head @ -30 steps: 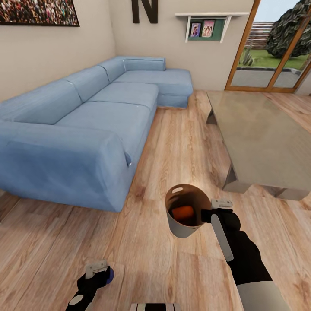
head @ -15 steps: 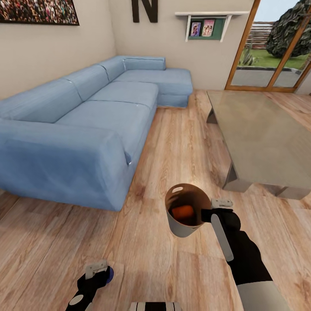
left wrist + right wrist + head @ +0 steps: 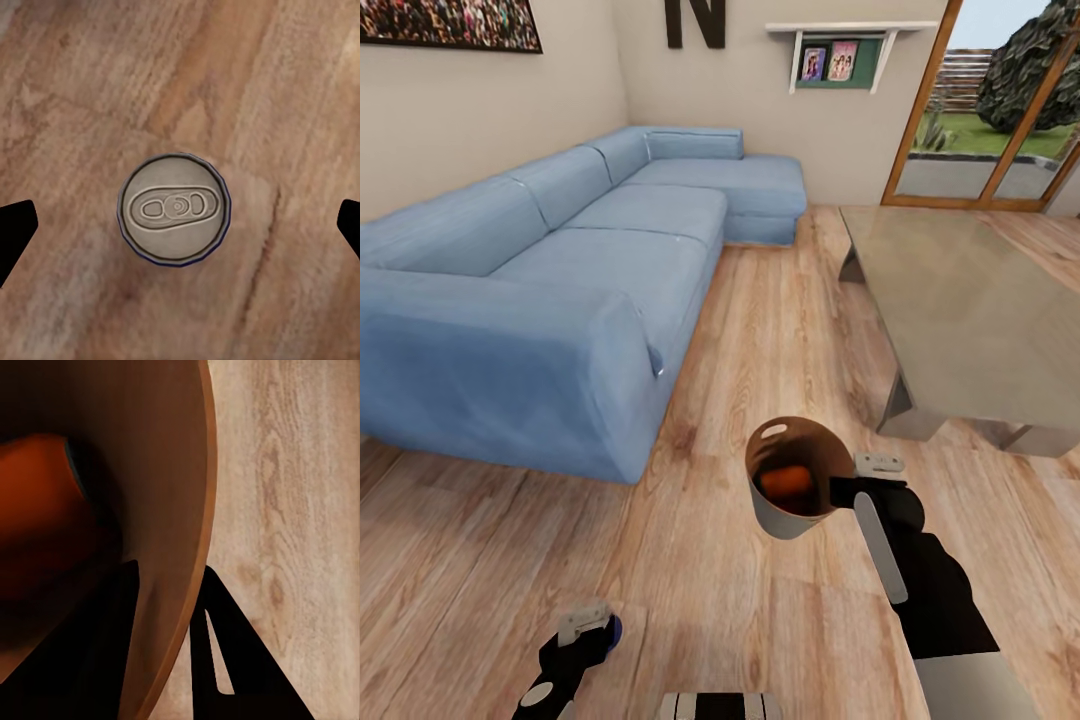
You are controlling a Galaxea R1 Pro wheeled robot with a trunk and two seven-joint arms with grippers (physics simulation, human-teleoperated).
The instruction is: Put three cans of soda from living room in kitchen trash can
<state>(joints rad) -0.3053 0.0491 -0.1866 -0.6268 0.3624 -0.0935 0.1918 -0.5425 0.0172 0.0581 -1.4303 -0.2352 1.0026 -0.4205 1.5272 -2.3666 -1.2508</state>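
My right gripper [image 3: 848, 484] is shut on the rim of the trash can [image 3: 785, 524], a pale grey tapered bin held just above the wood floor. One orange can of soda [image 3: 785, 481] lies inside it on the tan-brown lining; it appears again as a can [image 3: 37, 510] inside the bin, whose wall [image 3: 169, 510] is clamped between the dark fingers [image 3: 225, 660]. My left gripper [image 3: 588, 624] hangs low, open. A can with a silver top and dark rim [image 3: 174, 208], seen end-on, stands between its wide-apart fingers [image 3: 15, 232] without touching them.
A blue sectional sofa [image 3: 560, 260] runs along the left wall. The long low grey table [image 3: 970, 310] stands at the right, close beyond the bin. Glass doors [image 3: 980, 100] lie at the far right. A strip of wood plank floor [image 3: 780, 300] runs between sofa and table.
The whole view has shifted slightly, so the camera moved. The bin in my right gripper sits a little higher and further right in the picture; my left gripper holds its place.
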